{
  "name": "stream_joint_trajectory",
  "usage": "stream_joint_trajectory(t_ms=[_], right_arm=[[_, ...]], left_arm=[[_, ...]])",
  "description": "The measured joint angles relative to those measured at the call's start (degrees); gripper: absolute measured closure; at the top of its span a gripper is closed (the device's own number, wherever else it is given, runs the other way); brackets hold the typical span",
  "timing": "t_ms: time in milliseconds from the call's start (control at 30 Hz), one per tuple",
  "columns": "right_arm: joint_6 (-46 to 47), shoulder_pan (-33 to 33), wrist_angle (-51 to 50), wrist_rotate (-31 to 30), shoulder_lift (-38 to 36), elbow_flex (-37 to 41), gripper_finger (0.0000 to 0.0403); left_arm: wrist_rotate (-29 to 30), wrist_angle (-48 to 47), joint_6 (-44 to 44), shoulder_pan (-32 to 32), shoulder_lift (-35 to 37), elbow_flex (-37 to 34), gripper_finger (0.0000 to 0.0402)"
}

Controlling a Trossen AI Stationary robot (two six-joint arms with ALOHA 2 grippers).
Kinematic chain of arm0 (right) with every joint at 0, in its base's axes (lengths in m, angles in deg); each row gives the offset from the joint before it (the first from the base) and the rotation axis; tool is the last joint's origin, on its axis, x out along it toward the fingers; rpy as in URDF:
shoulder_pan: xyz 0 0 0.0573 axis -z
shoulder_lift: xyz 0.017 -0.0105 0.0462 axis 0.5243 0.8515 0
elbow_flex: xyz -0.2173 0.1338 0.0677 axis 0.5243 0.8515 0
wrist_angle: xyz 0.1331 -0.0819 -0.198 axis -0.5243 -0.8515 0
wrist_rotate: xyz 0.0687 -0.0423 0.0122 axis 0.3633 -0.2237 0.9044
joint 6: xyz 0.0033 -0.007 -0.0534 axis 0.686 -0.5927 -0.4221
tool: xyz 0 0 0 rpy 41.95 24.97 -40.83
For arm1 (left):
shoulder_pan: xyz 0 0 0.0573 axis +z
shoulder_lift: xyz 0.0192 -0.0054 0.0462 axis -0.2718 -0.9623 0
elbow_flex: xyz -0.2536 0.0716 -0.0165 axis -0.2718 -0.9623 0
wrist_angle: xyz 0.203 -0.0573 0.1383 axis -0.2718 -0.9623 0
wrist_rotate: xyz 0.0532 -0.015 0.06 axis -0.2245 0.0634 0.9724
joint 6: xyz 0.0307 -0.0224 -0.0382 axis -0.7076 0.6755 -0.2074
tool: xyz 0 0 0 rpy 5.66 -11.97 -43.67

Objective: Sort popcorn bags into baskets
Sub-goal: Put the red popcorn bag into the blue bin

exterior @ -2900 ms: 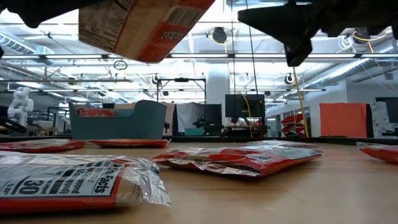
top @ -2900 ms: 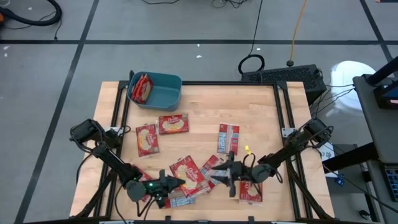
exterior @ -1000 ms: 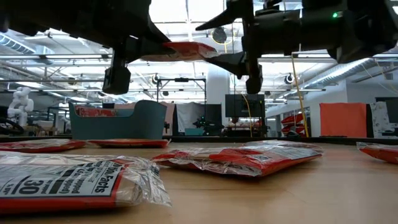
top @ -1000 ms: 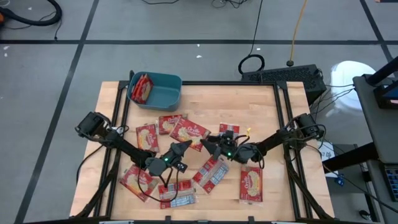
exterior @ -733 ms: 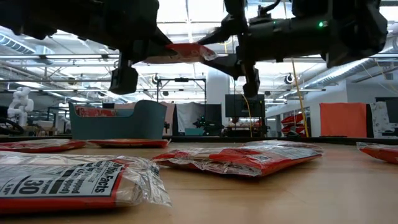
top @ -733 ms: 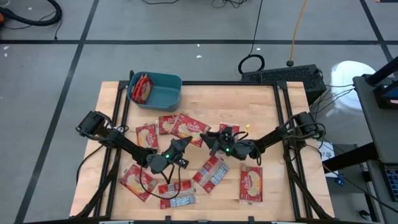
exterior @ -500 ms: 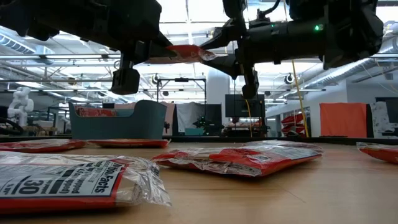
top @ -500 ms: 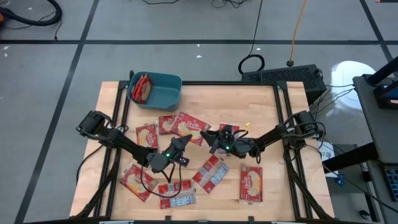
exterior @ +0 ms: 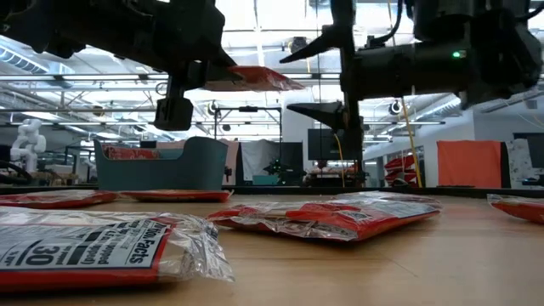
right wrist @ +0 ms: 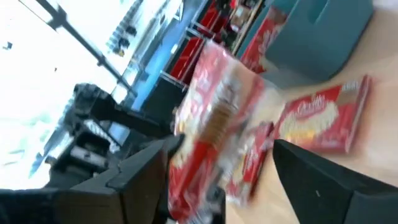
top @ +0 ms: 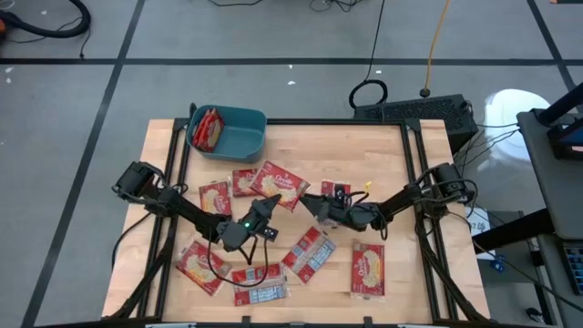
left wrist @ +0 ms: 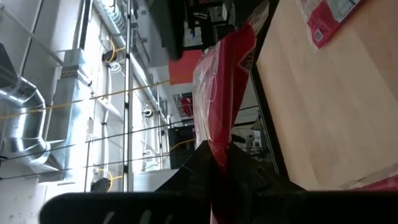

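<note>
My left gripper (top: pixel 262 210) is shut on a red popcorn bag (top: pixel 281 186) and holds it above the middle of the table. The bag shows edge-on in the low view (exterior: pixel 255 79) and in the left wrist view (left wrist: pixel 222 87). My right gripper (exterior: pixel 310 82) is open, with one finger above and one below the bag's free end, apart from it. The teal basket (top: pixel 239 138) stands at the far left with packets leaning inside it. Several more bags lie flat on the table, among them one (top: pixel 215 202) and another (top: pixel 310 253). My left gripper pinches the bag's end nearest the arm (left wrist: pixel 216 144) between its two fingers. The fingers come level from the near left. The bag is lifted clear of the table and juts out flat and about level beyond the fingertips (exterior: pixel 212 66).
Loose bags lie at the near left (top: pixel 199 266), near middle (top: pixel 260 284) and near right (top: pixel 368 271); two more (top: pixel 244 182) (top: pixel 335 189) lie beneath the grippers. In the low view a bag (exterior: pixel 331 214) lies mid-table. Bare wood (top: pixel 364 155) shows at the far right.
My right gripper narrowed around the bag's free end, then opened wide again, rolling as it did so and drawing back a little toward the table's right edge. My left gripper has kept its hold and carried the bag slightly toward the far edge, still level.
</note>
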Motion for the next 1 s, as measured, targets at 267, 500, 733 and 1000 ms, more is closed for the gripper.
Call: stream_joint_trajectory(t_ms=[267, 500, 733, 1000], right_arm=[[-1.69, 5.41, -4.65, 5.57, 0.0, -5.65, 0.0129], [-4.45, 8.74, -9.41, 8.2, 0.0, -7.04, 0.0213], [-8.8, 12.47, -8.57, 12.0, 0.0, -7.04, 0.0335], [-17.82, 18.56, -2.47, 16.63, 0.0, -7.02, 0.0391]], left_arm=[[-6.02, 0.01, -0.03, 4.01, 0.0, 0.0, 0.0374], [-6.71, -0.13, 2.98, 7.79, 0.0, 0.0, 0.0373], [-6.81, -0.65, 8.56, 8.45, -0.04, 0.0, 0.0364], [-7.15, -0.4, 18.45, 8.42, -0.07, 0.0, 0.0278]])
